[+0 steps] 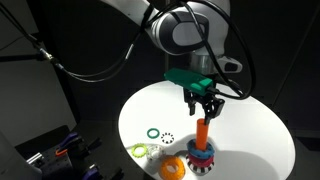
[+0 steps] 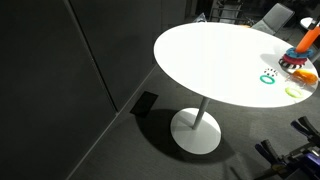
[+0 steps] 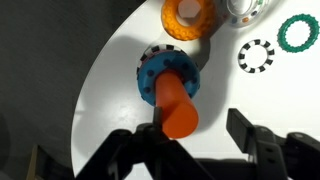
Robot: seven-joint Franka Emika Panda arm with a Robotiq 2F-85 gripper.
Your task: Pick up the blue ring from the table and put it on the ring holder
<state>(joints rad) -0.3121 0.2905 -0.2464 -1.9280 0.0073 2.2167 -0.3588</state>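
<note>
The blue ring [image 3: 148, 78] sits low around the orange peg [image 3: 178, 105] of the ring holder, also seen in an exterior view [image 1: 203, 155]. The holder's black-and-white base [image 1: 203, 166] stands on the white table [image 1: 250, 130]. My gripper [image 3: 198, 128] is open and empty, just above the top of the peg [image 1: 203, 130]. In the wrist view the peg lies against one finger and the other finger stands well clear. In an exterior view the gripper [image 1: 205, 108] hangs straight over the holder. The holder also shows at the frame's edge [image 2: 303, 50].
A thick orange ring [image 3: 187, 15] lies close beside the holder [image 1: 172, 168]. A dark-green ring [image 3: 297, 33], a black-and-white ring [image 3: 256, 55] and a yellow-green ring [image 1: 138, 151] lie farther off. The table edge [image 3: 95, 90] runs close to the holder.
</note>
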